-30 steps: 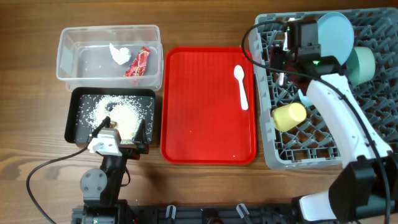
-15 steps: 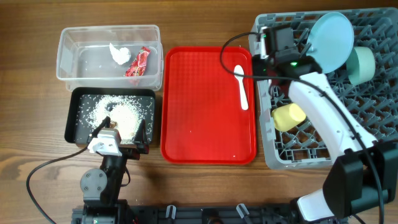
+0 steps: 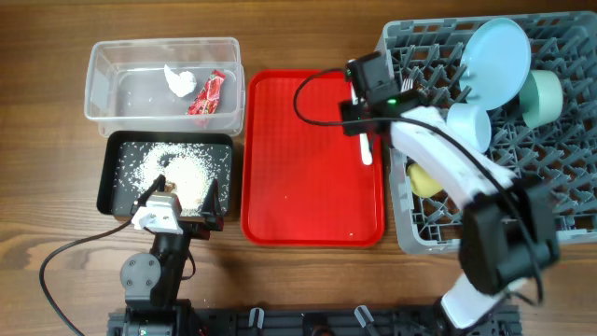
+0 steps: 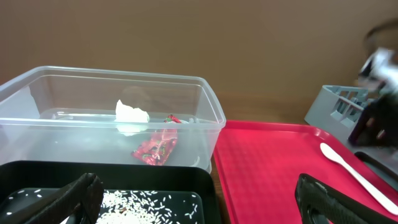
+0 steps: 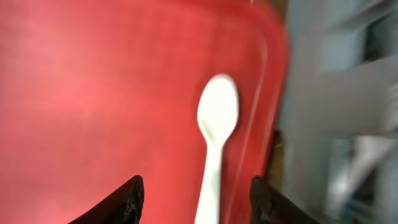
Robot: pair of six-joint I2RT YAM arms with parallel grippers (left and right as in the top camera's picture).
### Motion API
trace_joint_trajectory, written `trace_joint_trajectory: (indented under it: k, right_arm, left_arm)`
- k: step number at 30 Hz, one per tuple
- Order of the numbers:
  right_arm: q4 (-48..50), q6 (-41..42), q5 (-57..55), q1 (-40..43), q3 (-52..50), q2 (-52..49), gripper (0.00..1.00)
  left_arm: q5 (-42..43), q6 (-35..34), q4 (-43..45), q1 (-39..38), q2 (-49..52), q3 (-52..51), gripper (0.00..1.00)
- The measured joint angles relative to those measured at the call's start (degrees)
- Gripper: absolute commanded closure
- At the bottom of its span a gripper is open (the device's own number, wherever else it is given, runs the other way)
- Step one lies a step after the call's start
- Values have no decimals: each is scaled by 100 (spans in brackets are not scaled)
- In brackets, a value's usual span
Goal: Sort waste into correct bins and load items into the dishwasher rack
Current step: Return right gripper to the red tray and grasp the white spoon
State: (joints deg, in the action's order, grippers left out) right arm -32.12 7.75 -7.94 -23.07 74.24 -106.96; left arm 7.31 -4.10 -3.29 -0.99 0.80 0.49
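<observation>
Overhead, the right hand (image 3: 365, 110) hangs over the right edge of the red tray (image 3: 298, 187), and its arm hides most of the white spoon (image 3: 366, 149), so only the handle end shows. The right wrist view, blurred, shows the spoon (image 5: 214, 143) lying between two widely spread fingertips (image 5: 121, 200), untouched. The left hand (image 3: 182, 201) sits at the near edge of the black tray (image 3: 224, 173) of rice scraps (image 3: 177, 168), fingers spread wide with nothing between them; its own view cuts off most of the scraps (image 4: 134, 200). The snack wrapper (image 4: 155, 148) and tissue (image 4: 130, 115) lie in the clear tub (image 4: 208, 118). In the grey rack (image 3: 401, 56), the yellow cup (image 3: 422, 179) is partly hidden by the arm, and the plate (image 3: 496, 58) covers part of the mint-green bowl (image 3: 544, 96); a small blue bowl (image 3: 471, 126) sits beside them.
</observation>
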Motion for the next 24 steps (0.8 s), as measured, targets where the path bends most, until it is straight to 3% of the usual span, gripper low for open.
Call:
trace_joint_trajectory:
  k: [5,8,14,17,24]
  right_arm:
    - [87,57,-138,0,0,-568,44]
    - [136,125,-199,0,0,-732,66]
    - [127,236,-87,0,0,-837,88]
    - [50,251,-33,0,0,-837,95]
    - [-136,267,55,0,11,-822,96]
  left_arm:
    - [0,0,0,0,0,0,0]
    - [0,0,0,0,0,0,0]
    - [0,0,0,0,0,0,0]
    - [0,0,0,0,0,0,0]
    - [0,0,0,0,0,0,0]
